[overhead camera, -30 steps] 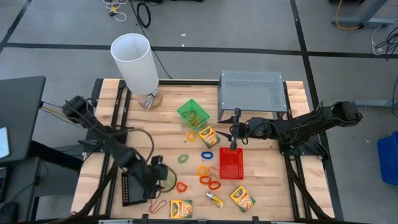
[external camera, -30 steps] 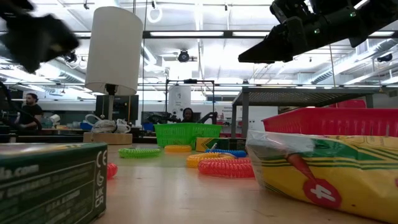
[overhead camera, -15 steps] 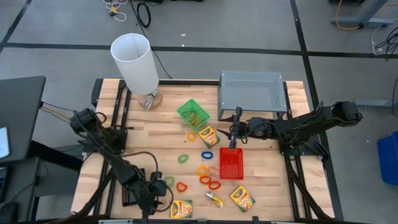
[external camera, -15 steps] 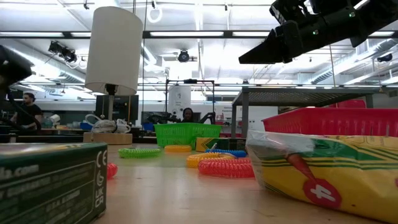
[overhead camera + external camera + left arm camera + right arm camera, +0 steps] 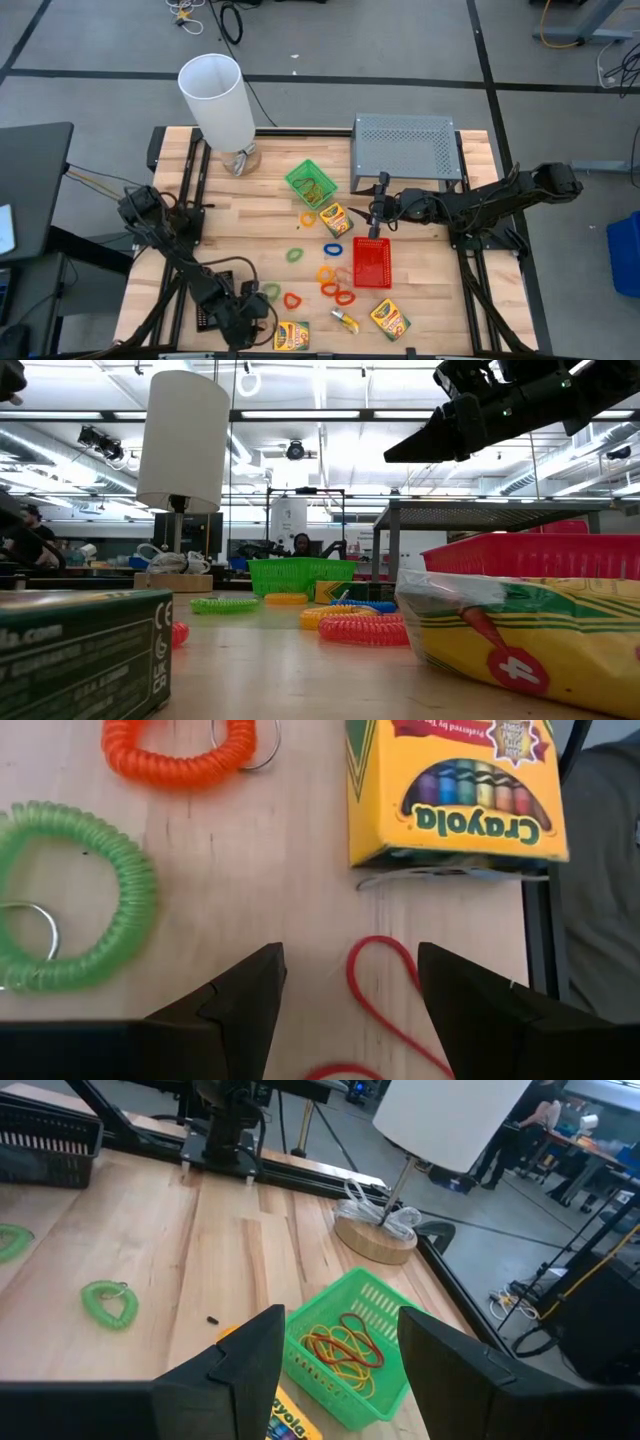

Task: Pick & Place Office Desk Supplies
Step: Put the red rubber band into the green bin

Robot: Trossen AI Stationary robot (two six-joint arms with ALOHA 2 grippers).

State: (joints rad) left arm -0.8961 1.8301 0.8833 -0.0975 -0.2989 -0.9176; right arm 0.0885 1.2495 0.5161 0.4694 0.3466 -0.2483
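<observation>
My left gripper (image 5: 250,316) (image 5: 350,955) hangs open low over the table's near left part. Its fingers stand either side of a thin red rubber band (image 5: 375,985) lying flat on the wood, without touching it. Just beyond lie a yellow crayon box (image 5: 450,790) (image 5: 291,335), an orange coil band (image 5: 180,750) and a green coil band (image 5: 70,900). My right gripper (image 5: 377,230) (image 5: 340,1320) waits open above the table's middle, over the far end of the red tray (image 5: 371,262). Ahead of it stands a green tray (image 5: 345,1345) (image 5: 311,182) holding rubber bands.
A tall white cylinder (image 5: 220,100) stands far left and a grey perforated riser (image 5: 405,148) far right. A black tray (image 5: 205,305) sits near left. Two more crayon boxes (image 5: 335,218) (image 5: 389,319) and coloured coil bands (image 5: 332,270) are scattered mid-table.
My left gripper has sunk and gone toward the table's near edge, rolling a little, and now hangs over the red rubber band beside the crayon box. Its fingers stay open.
</observation>
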